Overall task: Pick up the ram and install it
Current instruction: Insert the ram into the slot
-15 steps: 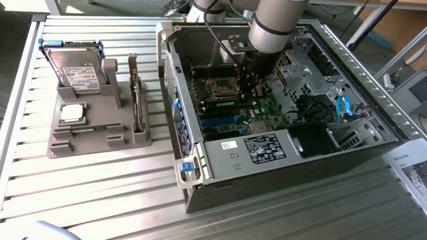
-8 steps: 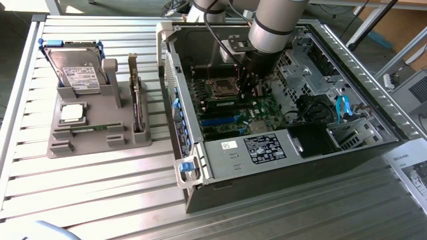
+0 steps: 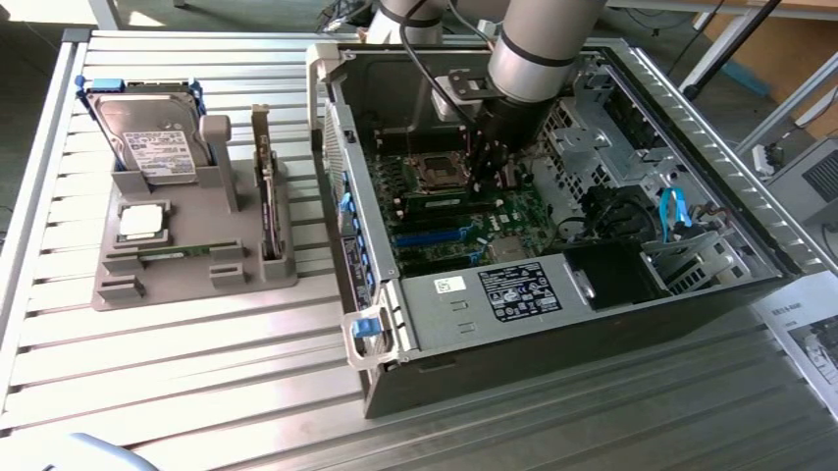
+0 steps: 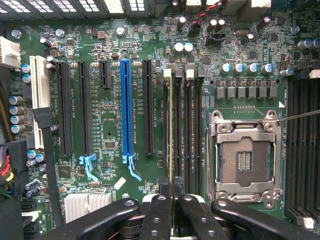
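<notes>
The gripper (image 4: 171, 200) is pinched narrow on the ram (image 4: 171, 125), held edge-on over the memory slots (image 4: 187, 125) just beside the CPU socket (image 4: 246, 157). If the stick is tilted or off its slot's line, pressing could jam it, leave one end unseated, or slip it between the fingers.

Bench (image 3: 196, 373): pale grey metal top made of ribbed slats running crosswise. A metal rail (image 3: 46, 137) edges it on the exterior view's left. Floor (image 3: 20, 98) beyond that rail is dark grey.

Light: bright and even, with the strongest glare on the slats at the far left corner. Shadows are soft.

Behind the bench, at the exterior view's right: a brown board (image 3: 786, 44) and a slanting dark furniture leg (image 3: 733, 41).

A printed paper sheet (image 3: 806, 343) lies on the bench at the right edge.
</notes>
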Available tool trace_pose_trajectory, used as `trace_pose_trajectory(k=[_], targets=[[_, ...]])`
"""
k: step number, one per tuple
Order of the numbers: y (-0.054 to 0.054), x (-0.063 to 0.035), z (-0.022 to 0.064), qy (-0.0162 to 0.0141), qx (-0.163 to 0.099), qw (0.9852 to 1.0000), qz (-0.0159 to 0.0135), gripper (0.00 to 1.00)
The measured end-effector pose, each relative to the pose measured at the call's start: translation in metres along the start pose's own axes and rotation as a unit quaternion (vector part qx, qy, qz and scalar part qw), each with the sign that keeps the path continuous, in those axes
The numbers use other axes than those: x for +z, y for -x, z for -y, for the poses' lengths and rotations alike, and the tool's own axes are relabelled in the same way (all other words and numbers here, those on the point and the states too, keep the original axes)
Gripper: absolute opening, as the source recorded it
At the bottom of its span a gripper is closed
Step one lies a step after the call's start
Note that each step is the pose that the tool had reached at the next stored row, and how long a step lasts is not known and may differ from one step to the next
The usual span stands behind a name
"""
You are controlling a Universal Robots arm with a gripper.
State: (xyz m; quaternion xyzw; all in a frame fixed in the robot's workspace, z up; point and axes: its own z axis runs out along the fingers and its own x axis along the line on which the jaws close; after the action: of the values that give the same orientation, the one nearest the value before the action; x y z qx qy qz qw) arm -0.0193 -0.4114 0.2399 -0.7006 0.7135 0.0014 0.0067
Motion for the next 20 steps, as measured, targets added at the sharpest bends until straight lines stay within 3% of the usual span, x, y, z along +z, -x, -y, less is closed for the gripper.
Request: trace_pose_trajectory(k=[20], targets=[[0.0014,0.0028,0.0000,0.0001,0.000,1.0000,-0.0001,0.12]])
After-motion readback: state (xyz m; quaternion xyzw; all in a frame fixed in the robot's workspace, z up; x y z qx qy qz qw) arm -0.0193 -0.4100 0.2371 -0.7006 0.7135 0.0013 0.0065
